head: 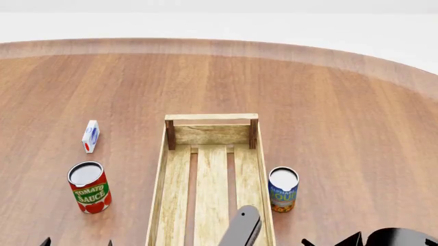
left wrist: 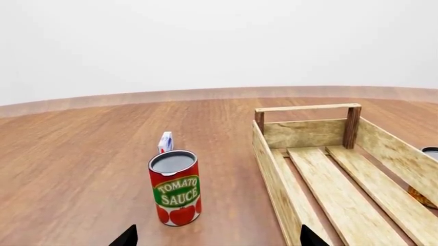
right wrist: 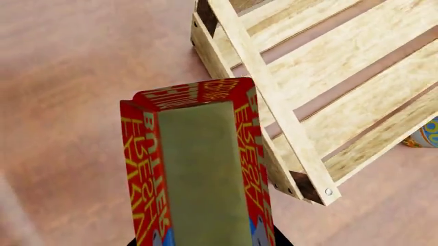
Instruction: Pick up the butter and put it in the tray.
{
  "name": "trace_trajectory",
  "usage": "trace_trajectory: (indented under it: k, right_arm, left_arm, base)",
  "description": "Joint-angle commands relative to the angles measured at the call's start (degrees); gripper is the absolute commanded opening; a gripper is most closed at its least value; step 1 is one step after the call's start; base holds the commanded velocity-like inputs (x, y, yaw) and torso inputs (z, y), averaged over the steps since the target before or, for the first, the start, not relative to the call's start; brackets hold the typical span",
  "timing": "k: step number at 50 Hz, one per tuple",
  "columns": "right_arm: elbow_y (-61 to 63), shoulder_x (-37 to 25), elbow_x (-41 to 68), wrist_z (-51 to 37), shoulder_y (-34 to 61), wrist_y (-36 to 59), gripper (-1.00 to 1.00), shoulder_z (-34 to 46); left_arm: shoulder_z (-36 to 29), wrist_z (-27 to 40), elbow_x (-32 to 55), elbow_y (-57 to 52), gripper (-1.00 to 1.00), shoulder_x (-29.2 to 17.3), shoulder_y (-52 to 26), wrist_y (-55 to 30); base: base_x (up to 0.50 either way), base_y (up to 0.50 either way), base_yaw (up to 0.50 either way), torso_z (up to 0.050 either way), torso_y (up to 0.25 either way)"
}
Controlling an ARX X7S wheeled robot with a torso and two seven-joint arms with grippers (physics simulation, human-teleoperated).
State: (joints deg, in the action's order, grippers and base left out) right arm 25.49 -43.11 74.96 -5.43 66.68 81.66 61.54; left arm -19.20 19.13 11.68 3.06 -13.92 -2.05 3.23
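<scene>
- Butter carton [right wrist: 198,174] fills your right wrist view, red with yellow lettering, raised above the table [head: 342,102] just beside the tray's [right wrist: 274,102] corner.
- Your right gripper is almost hidden under it; it is holding the carton.
- Your left gripper [left wrist: 217,240] has its jaws spread, holding nothing, near the tomato sauce can [left wrist: 175,187].
- Small white and blue carton [head: 90,136] sits beyond that can.
- Blue can [head: 282,189] stands beside the tray's right wall.

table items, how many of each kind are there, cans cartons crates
Cans: 2, red tomato sauce can and blue-labelled can
Cartons: 2, small white and blue carton and red and orange butter carton
Crates: 1, pale wooden slatted tray
Total: 5
</scene>
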Motion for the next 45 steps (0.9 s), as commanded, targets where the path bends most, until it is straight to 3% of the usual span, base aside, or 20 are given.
trace_trajectory:
  k: [1,10,17,24,45]
  right_arm:
    - [2.4,-1.14,9.97,-7.34,4.86,4.04,-1.0,-5.64]
    - [1.77,-2.52,9.21,-7.75,5.26,1.31,-1.0,-6.31]
    - [-4.11,-3.54,7.0,-6.45,4.88,-7.39,-1.0,-11.84]
    - [-9.23,-3.15,2.69,-3.3,4.23,-11.47,-1.0,-12.2]
    - [-20.92,3.92,-2.32,-6.01,2.04,-19.41,-1.0,-13.63]
  left_arm:
    - [-0.23,0.17,0.23,0.23,1.0,-0.16,-0.06,0.24]
    - [-0.48,0.3,0.29,0.54,1.0,-0.25,-0.11,0.48]
    - [-0.65,0.45,0.36,0.44,1.0,-0.38,-0.11,0.47]
    - [-0.83,0.58,0.43,0.47,1.0,-0.47,-0.22,0.4]
    - [-1.28,1.01,0.77,-0.14,1.0,-0.88,-0.27,0.05]
  base:
    - [0.0,0.0,0.0,0.0,0.0]
    - [0.0,0.0,0.0,0.0,0.001]
    - [0.0,0.0,0.0,0.0,0.0]
    - [0.0,0.0,0.0,0.0,0.001]
    - [0.0,0.0,0.0,0.001,0.0]
